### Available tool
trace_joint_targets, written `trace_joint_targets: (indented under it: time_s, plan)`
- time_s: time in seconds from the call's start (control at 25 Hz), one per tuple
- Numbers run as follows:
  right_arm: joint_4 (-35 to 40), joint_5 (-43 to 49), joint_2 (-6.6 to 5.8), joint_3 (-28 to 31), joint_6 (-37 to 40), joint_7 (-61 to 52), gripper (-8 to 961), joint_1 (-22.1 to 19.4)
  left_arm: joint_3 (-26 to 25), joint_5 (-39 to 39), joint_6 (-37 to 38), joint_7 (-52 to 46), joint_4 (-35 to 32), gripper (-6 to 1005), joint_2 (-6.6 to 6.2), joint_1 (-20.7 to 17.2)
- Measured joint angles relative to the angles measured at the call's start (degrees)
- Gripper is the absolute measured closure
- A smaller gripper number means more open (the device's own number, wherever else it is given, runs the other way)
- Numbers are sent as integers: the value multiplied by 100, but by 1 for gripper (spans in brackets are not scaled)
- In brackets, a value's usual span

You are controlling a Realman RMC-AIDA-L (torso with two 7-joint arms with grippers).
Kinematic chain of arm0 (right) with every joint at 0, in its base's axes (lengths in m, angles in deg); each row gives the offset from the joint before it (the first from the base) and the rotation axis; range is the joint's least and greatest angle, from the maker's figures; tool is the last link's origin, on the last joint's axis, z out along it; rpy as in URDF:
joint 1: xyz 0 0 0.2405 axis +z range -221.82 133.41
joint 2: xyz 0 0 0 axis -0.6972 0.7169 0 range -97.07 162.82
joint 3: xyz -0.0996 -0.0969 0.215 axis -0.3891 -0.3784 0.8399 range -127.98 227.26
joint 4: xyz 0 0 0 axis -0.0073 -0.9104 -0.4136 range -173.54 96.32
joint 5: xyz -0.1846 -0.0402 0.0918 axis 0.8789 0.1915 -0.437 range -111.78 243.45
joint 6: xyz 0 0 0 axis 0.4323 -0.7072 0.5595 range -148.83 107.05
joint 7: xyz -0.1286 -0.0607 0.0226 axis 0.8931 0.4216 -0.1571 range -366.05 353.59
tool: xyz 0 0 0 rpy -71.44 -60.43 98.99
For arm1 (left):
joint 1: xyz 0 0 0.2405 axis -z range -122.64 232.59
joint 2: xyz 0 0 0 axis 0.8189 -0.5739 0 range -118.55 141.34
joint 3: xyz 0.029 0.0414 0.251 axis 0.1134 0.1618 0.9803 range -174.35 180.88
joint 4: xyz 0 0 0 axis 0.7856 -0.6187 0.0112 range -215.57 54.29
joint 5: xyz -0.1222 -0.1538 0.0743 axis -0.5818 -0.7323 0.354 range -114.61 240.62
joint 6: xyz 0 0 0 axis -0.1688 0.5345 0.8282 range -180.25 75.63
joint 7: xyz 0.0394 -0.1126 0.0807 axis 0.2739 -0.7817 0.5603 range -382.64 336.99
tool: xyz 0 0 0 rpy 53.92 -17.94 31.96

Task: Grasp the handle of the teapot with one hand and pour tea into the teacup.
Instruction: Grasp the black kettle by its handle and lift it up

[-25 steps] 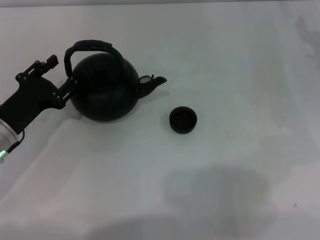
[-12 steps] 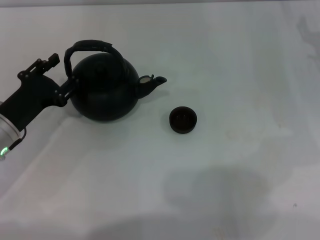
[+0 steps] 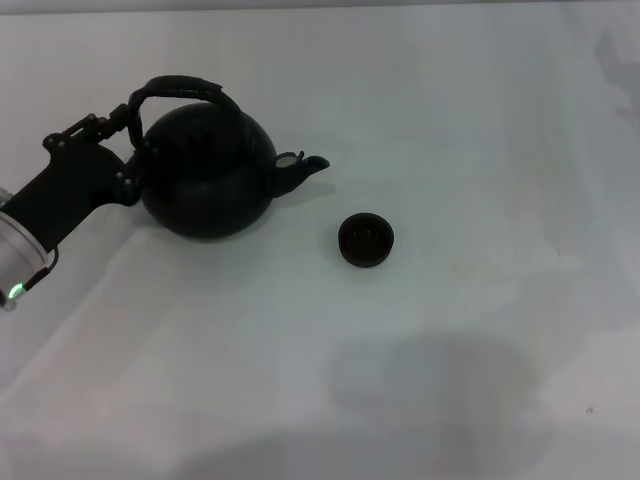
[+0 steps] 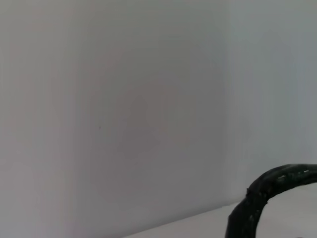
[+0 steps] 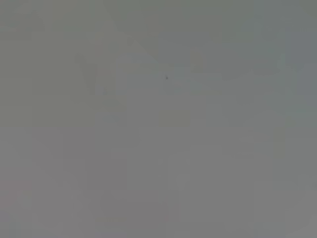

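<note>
- My left arm reaches in from the left edge of the head view, forearm slanting up and to the right, its black wrist housing just beside the teapot (image 3: 208,180).
- My left gripper (image 3: 128,140) sits at the left foot of the handle (image 3: 180,88), where the bail comes down to meet the pot's shoulder.
- One dark finger (image 3: 118,118) lies against the outside of the handle's left leg; a lower part of the claw touches the pot's left flank.
- I cannot tell whether the claw is closed on the handle or only set around it: black on black hides the gap.
- In the left wrist view only a curved piece of the handle (image 4: 270,191) shows at the picture's edge, against the pale table (image 4: 124,124); none of my own fingers appear there.
- The teapot stands upright on the white table (image 3: 450,350), spout pointing right toward the teacup (image 3: 366,239).
- The teacup sits upright and apart from the pot, to the right of the spout tip and nearer to me.
- My right arm is out of sight in the head view; its wrist view shows only a plain grey surface.
</note>
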Motion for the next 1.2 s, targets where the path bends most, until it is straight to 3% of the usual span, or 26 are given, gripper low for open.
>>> trace_joint_targets:
  time_s: [0.2,0.4,0.64,1.2]
  plan:
    - [11,0,-8,0,-1,0,91,20,-20,-1,67,4,-25,482,-1,6]
    - [19,1,-16,0,-4,0,91,31,-34,-10,183,12,-26,700,-2,39]
    - [24,1,-18,0,-7,0,91,31,-33,-12,211,78,-37,837,5,64]
    - [24,1,-18,73,-4,1,91,-21,-43,-189,-51,166,-77,875,-11,211]
